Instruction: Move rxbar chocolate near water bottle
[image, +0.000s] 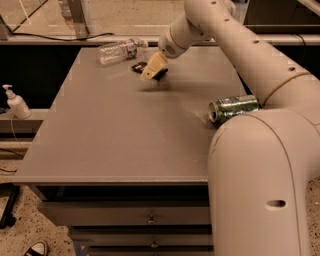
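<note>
The rxbar chocolate (138, 66) is a small black bar near the table's far edge. It shows on both sides of a beige finger. My gripper (154, 70) reaches down from the upper right and is open above the bar, which lies on the table. The water bottle (119, 50), clear with a white-and-red label, lies on its side at the far left of the table. It is a short way up and left of the bar and apart from it.
A green soda can (233, 107) lies on its side at the right of the grey table (115, 135), next to my arm's big lower link. A white pump dispenser (17, 103) stands off the table at the left. Drawers sit below the front edge.
</note>
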